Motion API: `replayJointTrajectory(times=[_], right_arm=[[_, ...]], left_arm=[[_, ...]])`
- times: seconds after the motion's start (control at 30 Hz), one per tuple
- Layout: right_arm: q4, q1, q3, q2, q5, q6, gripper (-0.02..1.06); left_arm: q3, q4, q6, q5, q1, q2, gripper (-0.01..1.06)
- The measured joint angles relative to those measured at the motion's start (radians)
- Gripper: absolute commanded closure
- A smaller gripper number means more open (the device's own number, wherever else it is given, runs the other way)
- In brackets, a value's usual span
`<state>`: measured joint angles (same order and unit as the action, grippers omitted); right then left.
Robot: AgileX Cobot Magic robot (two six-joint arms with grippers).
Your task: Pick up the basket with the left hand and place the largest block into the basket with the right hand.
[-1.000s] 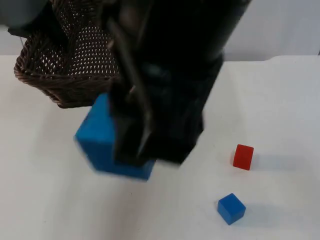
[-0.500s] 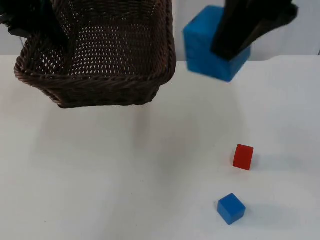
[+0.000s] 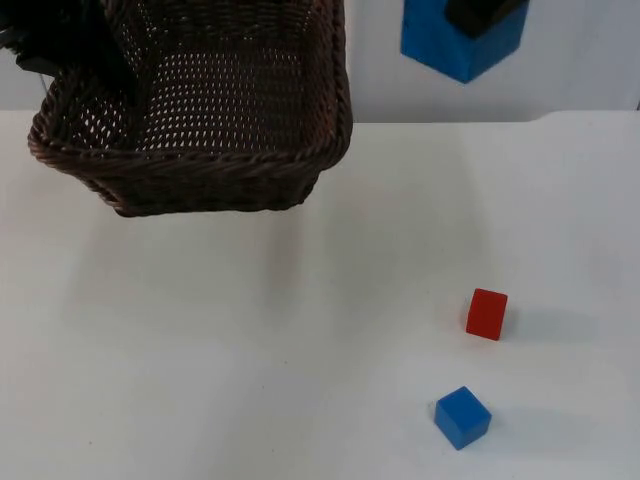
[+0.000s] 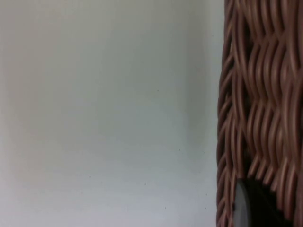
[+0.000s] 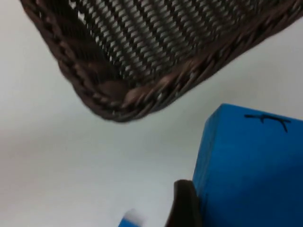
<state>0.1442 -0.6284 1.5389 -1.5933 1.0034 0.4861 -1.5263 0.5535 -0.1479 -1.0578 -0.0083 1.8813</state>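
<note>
A dark brown wicker basket hangs tilted above the table at the back left, and its weave runs beside a black fingertip. My left gripper is shut on the basket's left rim. The large blue block hangs high in the air just right of the basket, with my right gripper shut on its top. In the right wrist view the same block sits against a black fingertip, apart from the basket's rim.
A small red block lies on the white table at the right. A small blue block lies nearer the front edge below it. The grey partition wall stands behind the basket.
My right gripper has carried the large blue block from low in front of the basket up and to the right. The basket and the two small blocks have stayed put.
</note>
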Motion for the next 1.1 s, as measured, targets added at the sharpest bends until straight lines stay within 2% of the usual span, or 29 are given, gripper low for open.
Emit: replayJointTrajectory(times=[0.2,0.37,0.43,0.73,1.1], right_arm=[[0.012,0.0,0.0,0.0,-0.101,0.0,1.05],[0.091,0.0,0.0,0.0,-0.235,0.0,1.05],[0.107,0.0,0.009,-0.013,-0.26,0.0,1.05],[0.123,0.0,0.147,-0.183,-0.263,0.002,1.05],[0.123,0.0,0.467,-0.457,-0.238,0.002,1.05]], left_arm=[[0.0,0.0,0.0,0.0,0.0,0.0,1.05],[0.0,0.0,0.0,0.0,0.0,0.0,1.05],[0.0,0.0,0.0,0.0,0.0,0.0,1.05],[0.0,0.0,0.0,0.0,0.0,0.0,1.05],[0.0,0.0,0.0,0.0,0.0,0.0,1.05]])
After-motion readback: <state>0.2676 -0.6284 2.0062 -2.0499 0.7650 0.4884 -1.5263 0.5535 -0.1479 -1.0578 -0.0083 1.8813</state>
